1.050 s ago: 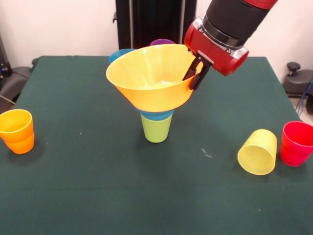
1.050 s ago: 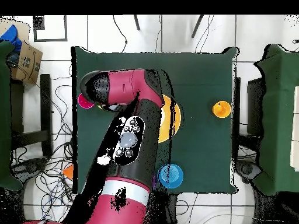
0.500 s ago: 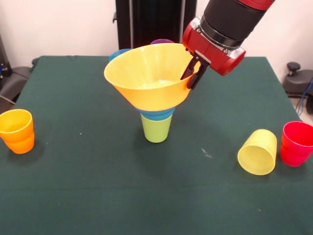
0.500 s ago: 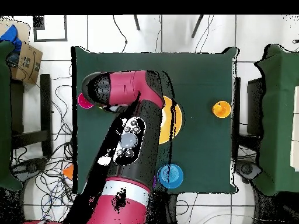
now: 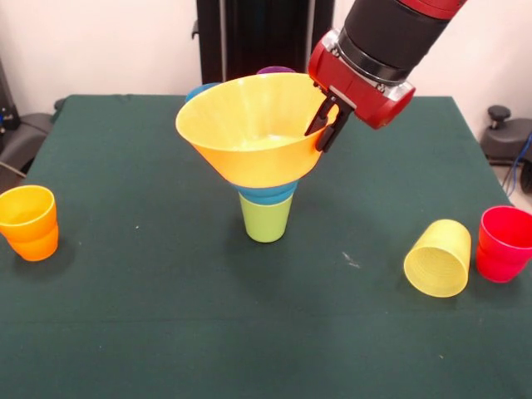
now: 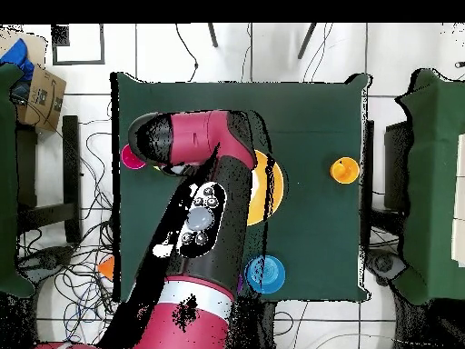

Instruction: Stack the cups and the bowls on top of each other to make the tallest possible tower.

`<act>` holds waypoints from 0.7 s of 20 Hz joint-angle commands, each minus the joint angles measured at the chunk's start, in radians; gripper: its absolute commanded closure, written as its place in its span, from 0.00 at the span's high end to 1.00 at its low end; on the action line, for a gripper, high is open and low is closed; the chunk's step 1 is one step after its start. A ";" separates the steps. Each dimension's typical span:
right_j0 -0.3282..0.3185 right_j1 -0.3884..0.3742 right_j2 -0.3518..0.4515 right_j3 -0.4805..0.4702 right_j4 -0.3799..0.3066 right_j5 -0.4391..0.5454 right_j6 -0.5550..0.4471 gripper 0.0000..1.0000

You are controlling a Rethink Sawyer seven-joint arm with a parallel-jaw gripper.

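1. The green counter (image 5: 125, 332) carries all the pieces.
2. The arm (image 6: 195, 227) comes down from the top right in the front view.
3. The yellow bowl (image 5: 249, 133) sits tilted on top of the tower, at the middle of the counter.
4. The end effector (image 5: 326, 126) is clamped on the right rim of the yellow bowl, one finger inside and one outside.
5. Under it, a blue bowl (image 5: 266, 197) rests in the mouth of the green cup (image 5: 266, 219).
6. A yellow cup (image 5: 438, 258) lies on its side at the right, touching the upright red cup (image 5: 504, 243).
7. An orange cup (image 5: 29, 222) stands at the left edge.
8. Behind the tower, a second blue bowl (image 5: 199, 90) and a purple piece (image 5: 274, 72) show only their rims.
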 commanded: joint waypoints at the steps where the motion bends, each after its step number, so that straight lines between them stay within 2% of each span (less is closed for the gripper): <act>1: 0.004 0.079 0.049 0.039 -0.031 -0.063 0.096 0.00; 8: 0.005 0.077 0.051 0.048 -0.033 -0.094 0.090 0.00; 14: 0.011 0.079 0.047 0.048 -0.024 -0.082 0.097 0.00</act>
